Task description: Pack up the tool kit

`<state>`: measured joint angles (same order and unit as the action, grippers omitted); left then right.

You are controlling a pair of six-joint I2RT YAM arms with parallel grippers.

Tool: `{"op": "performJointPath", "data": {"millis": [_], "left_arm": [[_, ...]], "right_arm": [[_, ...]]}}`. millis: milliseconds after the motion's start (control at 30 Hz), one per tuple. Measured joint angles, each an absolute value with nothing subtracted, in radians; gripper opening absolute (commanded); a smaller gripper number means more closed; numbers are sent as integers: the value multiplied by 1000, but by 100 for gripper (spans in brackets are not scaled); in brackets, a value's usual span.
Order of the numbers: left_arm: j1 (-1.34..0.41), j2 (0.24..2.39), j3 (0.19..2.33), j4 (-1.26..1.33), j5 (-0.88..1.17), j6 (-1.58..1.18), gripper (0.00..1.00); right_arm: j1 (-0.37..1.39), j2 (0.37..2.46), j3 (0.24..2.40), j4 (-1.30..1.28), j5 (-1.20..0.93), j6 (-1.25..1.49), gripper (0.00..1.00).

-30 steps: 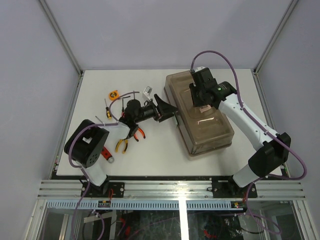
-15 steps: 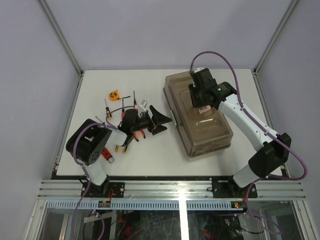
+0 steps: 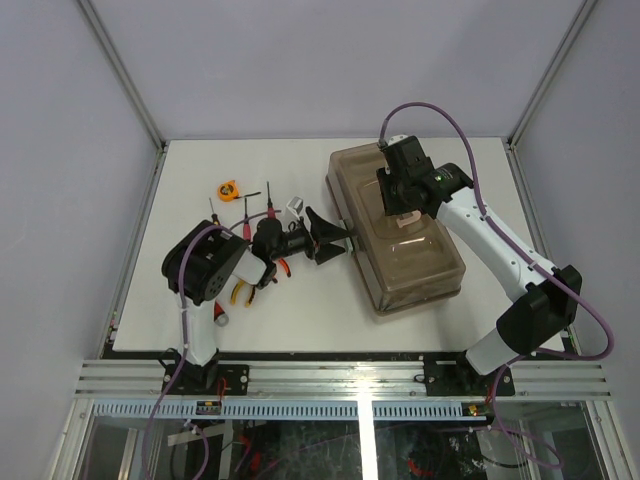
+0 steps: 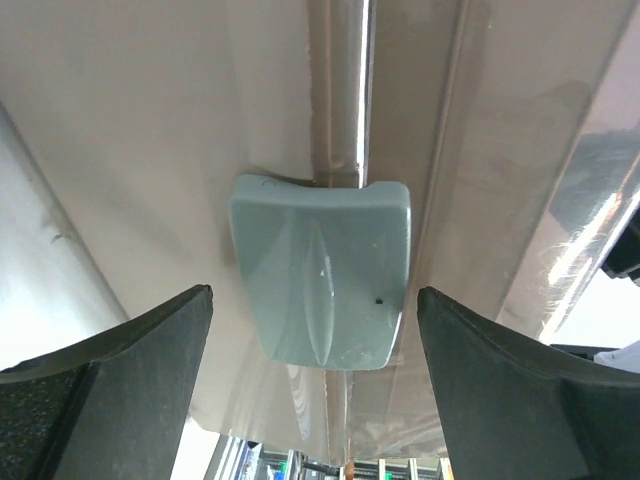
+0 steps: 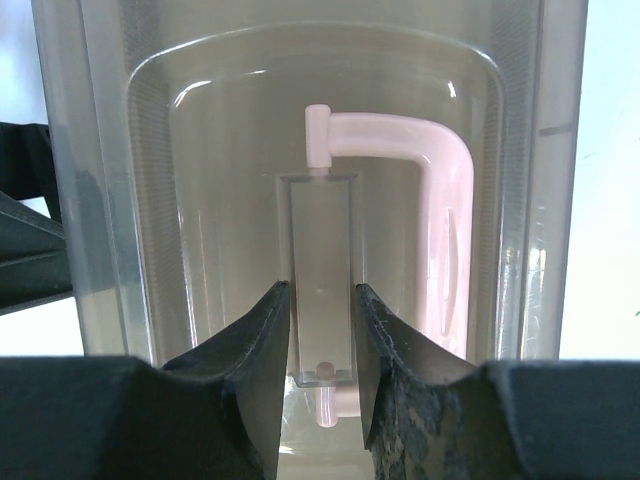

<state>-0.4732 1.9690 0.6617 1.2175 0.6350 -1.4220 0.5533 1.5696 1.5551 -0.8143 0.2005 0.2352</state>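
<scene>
At 3 o'clock on the table: toolbox (image 3: pixel 420 268), lid down, long axis running 11-to-5.
Its latch (image 4: pixel 322 270): faces 9 o'clock.
Left gripper (image 3: pixel 332 236): spread wide, straddling the latch, gripping nothing.
Right gripper (image 5: pixel 320 300): pinched on the lid's clear rib (image 5: pixel 320 230).
Tip, imo: steady the lid and catch the latch's free edge square-on.

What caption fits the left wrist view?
Open left gripper frames the pale green plastic latch on the large beige plastic toolbox, fingers clear of it on both sides.
</scene>
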Motion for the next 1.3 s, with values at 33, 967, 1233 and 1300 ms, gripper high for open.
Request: {"op": "performJointPath", "data": {"millis": [33, 967, 1233, 1300], "left_arm": [[-473, 1978, 667, 1240, 640, -1432, 79], [-469, 2116, 727, 1454, 681, -1554, 19], [-469, 2058, 725, 1336, 685, -1512, 11], [-469, 2028, 725, 1274, 684, -1491, 9]], "right_arm": [[553, 1570, 1555, -814, 200, 235, 33], [551, 1568, 1546, -810, 221, 225, 32], [551, 1567, 1541, -806, 221, 225, 32], [551, 1566, 1540, -804, 221, 225, 32]]}}
